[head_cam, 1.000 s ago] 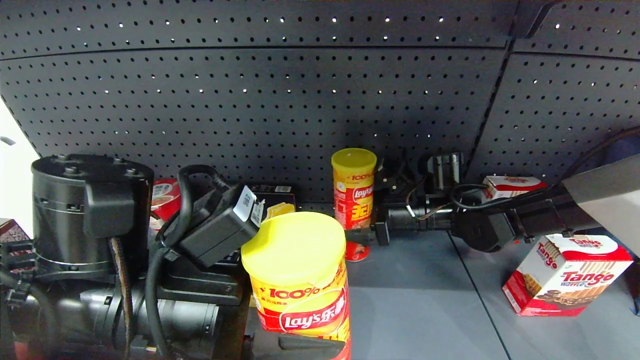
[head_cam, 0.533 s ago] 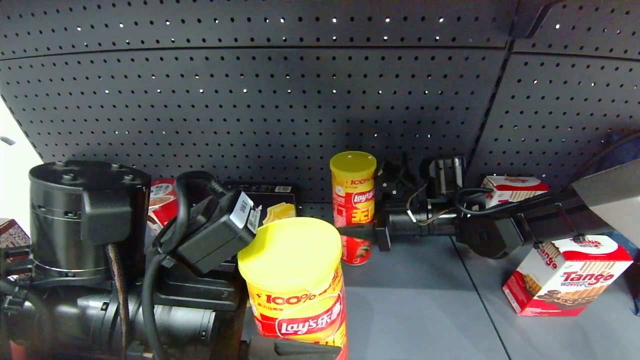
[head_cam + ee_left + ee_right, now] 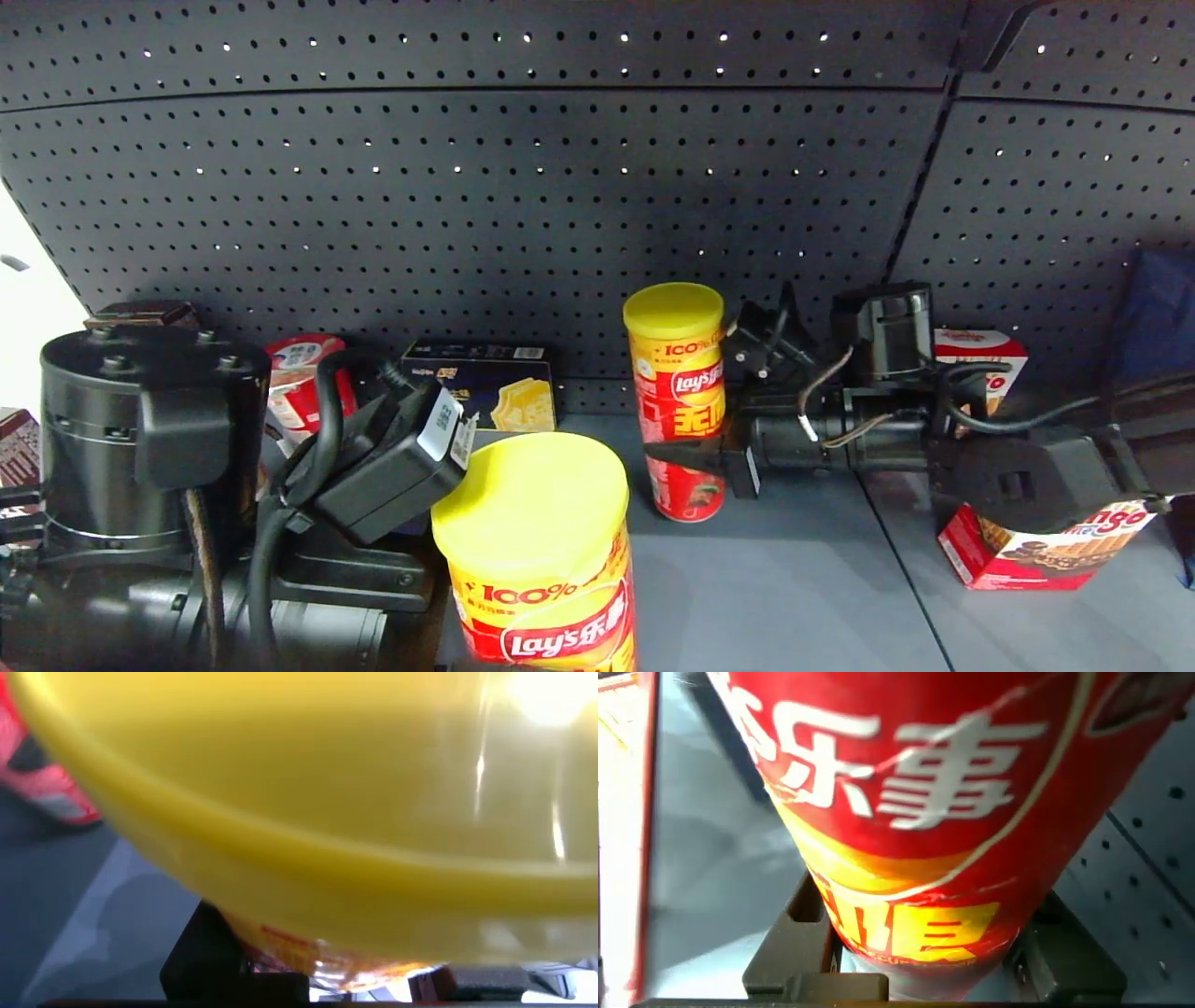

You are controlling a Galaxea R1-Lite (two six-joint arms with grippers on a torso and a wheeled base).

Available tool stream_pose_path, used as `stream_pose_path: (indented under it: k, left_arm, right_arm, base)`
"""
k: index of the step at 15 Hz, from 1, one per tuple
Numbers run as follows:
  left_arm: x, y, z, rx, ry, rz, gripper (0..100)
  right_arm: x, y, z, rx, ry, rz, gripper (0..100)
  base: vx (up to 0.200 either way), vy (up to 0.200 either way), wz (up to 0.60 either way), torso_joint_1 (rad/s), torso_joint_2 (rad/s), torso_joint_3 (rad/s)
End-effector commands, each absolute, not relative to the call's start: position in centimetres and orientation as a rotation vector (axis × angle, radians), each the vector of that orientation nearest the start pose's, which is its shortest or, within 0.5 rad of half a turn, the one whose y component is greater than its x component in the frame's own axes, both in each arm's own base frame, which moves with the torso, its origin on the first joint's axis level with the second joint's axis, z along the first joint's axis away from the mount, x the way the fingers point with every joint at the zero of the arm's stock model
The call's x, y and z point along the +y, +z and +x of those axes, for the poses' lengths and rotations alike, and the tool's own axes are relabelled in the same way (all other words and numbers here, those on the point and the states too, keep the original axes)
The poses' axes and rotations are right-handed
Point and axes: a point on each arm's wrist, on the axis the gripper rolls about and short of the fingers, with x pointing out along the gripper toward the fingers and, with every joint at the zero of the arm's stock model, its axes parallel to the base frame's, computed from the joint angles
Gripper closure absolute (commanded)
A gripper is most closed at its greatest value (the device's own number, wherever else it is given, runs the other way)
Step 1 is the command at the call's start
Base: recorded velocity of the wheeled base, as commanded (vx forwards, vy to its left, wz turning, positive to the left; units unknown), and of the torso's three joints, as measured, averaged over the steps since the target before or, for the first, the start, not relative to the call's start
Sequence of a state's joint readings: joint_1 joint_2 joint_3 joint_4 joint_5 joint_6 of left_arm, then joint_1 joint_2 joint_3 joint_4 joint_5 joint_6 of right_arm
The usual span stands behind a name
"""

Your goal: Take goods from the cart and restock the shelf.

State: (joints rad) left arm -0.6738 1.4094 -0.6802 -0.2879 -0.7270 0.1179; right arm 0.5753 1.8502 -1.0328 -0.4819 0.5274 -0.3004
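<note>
The right gripper (image 3: 698, 455) is clamped on the far chips can (image 3: 674, 373) from its 3 o'clock side. The can stands upright, its base about on the shelf (image 3: 794, 579). At its 7 o'clock, the left gripper (image 3: 327, 975) clamps the near chips can (image 3: 537, 532). Within the last second the far can has come forward from the pegboard (image 3: 467, 187).

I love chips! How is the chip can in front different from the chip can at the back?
The front chip can is held by the left gripper, close to the camera; the back chip can is held by the right gripper, near the pegboard. The front chip can is cut off low down; the back chip can shows whole. Both have yellow lids and red-and-yellow print.
</note>
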Motion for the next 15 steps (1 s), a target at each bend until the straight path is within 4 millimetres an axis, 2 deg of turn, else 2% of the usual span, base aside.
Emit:
stream_pose_path:
  k: [1,3,5,9,11,15]
  left_arm:
    - [-14.9,19.6,16.1,0.39,-1.407,0.084,100]
    - [-14.9,19.7,16.2,0.385,-1.403,0.085,100]
    - [-14.9,19.7,16.2,0.387,-1.392,0.088,100]
    - [-14.9,20.4,16.7,0.366,-1.368,0.082,100]
    - [-15.2,21.2,16.8,0.347,-1.343,0.076,100]
    - [-15.3,21.3,16.8,0.343,-1.312,0.084,100]
  right_arm:
    - [19.5,20.3,24.2,0.157,1.142,-0.237,100]
    - [19.1,20.2,21.7,0.179,1.14,-0.225,100]
    - [18.4,19.7,20.2,0.181,1.118,-0.232,100]
    - [17.1,18.3,19.0,0.135,1.028,-0.212,100]
    - [16.3,16.9,18.1,0.141,1.005,-0.171,100]
    - [15.7,15.5,17.3,0.152,0.983,-0.1,100]
  base:
    - [0.0,0.0,0.0,0.0,0.0,0.0]
    - [0.0,0.0,0.0,0.0,0.0,0.0]
    - [0.0,0.0,0.0,0.0,0.0,0.0]
    - [0.0,0.0,0.0,0.0,0.0,0.0]
    - [0.0,0.0,0.0,0.0,0.0,0.0]
    - [0.0,0.0,0.0,0.0,0.0,0.0]
